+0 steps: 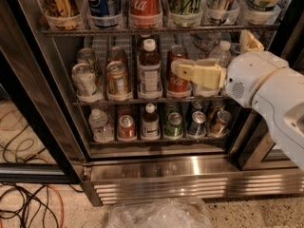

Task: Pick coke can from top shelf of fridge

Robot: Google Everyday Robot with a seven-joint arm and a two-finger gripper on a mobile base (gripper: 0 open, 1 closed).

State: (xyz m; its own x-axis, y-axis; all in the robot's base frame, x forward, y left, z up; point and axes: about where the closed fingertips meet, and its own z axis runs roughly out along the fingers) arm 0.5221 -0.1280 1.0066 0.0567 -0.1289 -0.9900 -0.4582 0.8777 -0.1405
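Note:
The coke can (145,3) stands upright on the top shelf (156,31) of the fridge (190,184), third slot from the left, behind a clear front stop; its top is cut off by the view's edge. My gripper (211,55) is on the right, in front of the middle rack, below and to the right of the coke can. It is open and empty. One cream finger (197,75) points left across a red can on the middle rack; the other (249,39) rises near the top shelf's rail.
A blue Pepsi can (104,1) and an orange-brown can (59,1) stand left of the coke can, a green can (185,1) right of it. The lower racks hold cans and bottles. The dark door frame (38,127) is on the left. Cables (28,208) and a plastic bag (159,215) lie on the floor.

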